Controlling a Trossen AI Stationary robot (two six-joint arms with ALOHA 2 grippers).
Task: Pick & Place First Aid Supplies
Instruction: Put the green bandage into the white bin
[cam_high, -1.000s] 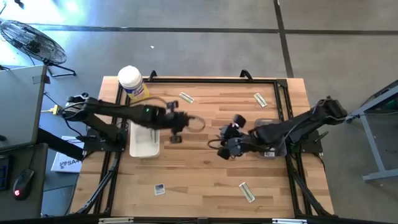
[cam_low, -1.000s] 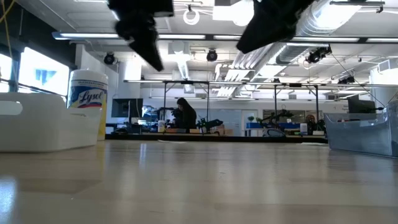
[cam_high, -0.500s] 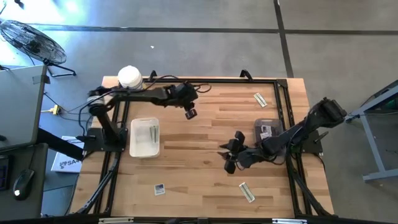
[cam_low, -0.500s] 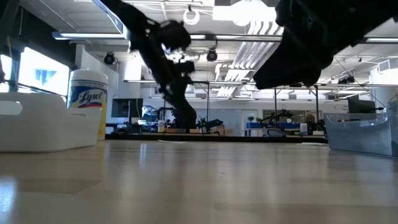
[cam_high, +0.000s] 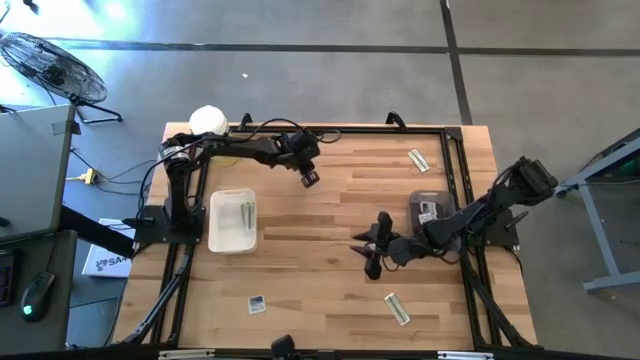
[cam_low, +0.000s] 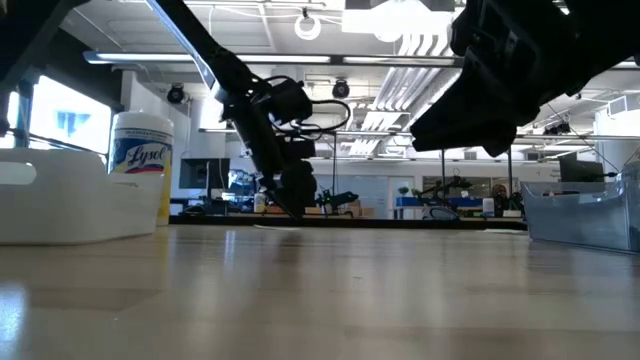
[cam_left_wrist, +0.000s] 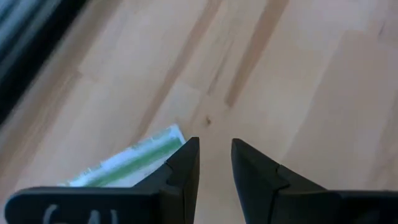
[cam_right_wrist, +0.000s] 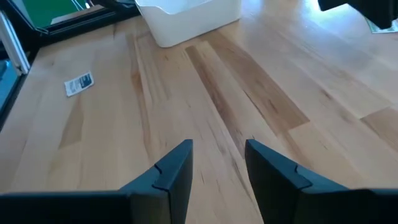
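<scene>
The first aid supplies lie scattered on the wooden table. A greenish strip (cam_left_wrist: 127, 163) near the far edge lies just beside my left gripper (cam_left_wrist: 214, 155), which slants down over it, open by a narrow gap with nothing between the fingers (cam_high: 309, 179). Its end runs behind one finger (cam_left_wrist: 185, 163). Other strips lie at the far right (cam_high: 418, 160) and near right (cam_high: 397, 308). A white square packet (cam_high: 257, 304) lies at the near left. My right gripper (cam_right_wrist: 219, 155) hangs open over the table's middle (cam_high: 373, 256). My left gripper stands with one finger (cam_left_wrist: 185, 163) at the end of the greenish strip (cam_left_wrist: 163, 142), coming slanting down from the table's left. The finger itself hides the spot, so I cannot tell whether it touches the strip. The strip lies flat on the table.
A white tray (cam_high: 216, 240) with a strip in it stands at the left. A white-lidded yellow canister (cam_high: 207, 122) stands at the far left corner. A clear bin (cam_high: 430, 212) holding a packet sits at the right. A black rail frames the table.
My left gripper has swung from beside the tray toward the far edge and come down over the strip there. My right gripper has sunk lower and shifted a little toward the near edge, uncovering the clear bin.
</scene>
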